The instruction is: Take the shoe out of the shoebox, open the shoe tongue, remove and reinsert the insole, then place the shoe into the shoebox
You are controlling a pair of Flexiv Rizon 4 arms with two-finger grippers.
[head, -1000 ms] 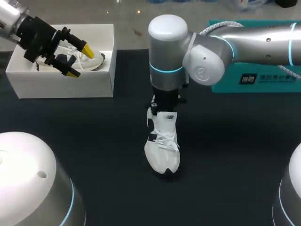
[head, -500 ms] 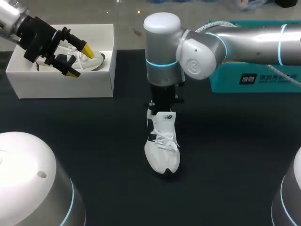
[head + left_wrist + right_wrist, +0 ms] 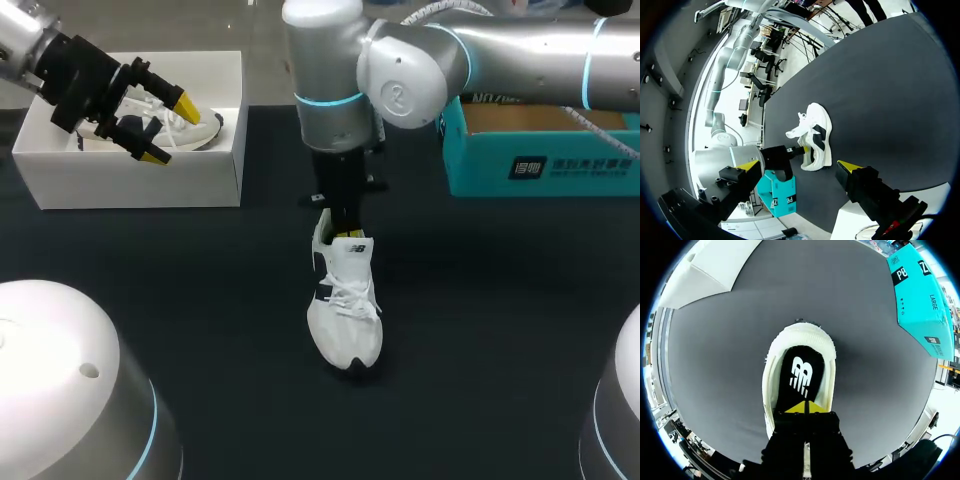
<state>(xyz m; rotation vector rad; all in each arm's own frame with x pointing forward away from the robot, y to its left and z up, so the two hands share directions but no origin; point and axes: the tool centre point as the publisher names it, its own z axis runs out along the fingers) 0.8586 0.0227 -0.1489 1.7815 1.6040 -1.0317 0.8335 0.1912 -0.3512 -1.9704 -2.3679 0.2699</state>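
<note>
On the black table [image 3: 500,330] in the head view, the white sneaker [image 3: 345,305] stands upright near the middle, toe toward me and well apart from the white shoebox [image 3: 130,180] at the far left. My right gripper [image 3: 338,212] hangs straight down over the sneaker's heel opening, its arm coming in from the right. I cannot make out its fingers from here. My left gripper [image 3: 168,130] hovers over the shoebox with its yellow tips spread apart and nothing between them. Under it a second sneaker [image 3: 195,128] lies in the box. A teal box [image 3: 540,160] sits at the far right. From the left wrist, I see my left gripper [image 3: 799,165] with its fingers wide apart. Ahead of it, out on the table [image 3: 890,100], the white sneaker [image 3: 816,140] stands with the right gripper [image 3: 799,149] at its heel end and the teal box [image 3: 781,194] beside that arm. From the right wrist, my right gripper [image 3: 805,406] has its two yellow tips pressed together on the end of the black insole [image 3: 800,372], which runs from the tips down into the white sneaker [image 3: 801,334] directly beneath. The teal box [image 3: 920,295] lies off to one side of the shoe and a corner of the white shoebox [image 3: 715,265] off to the other, both well apart from it.
</note>
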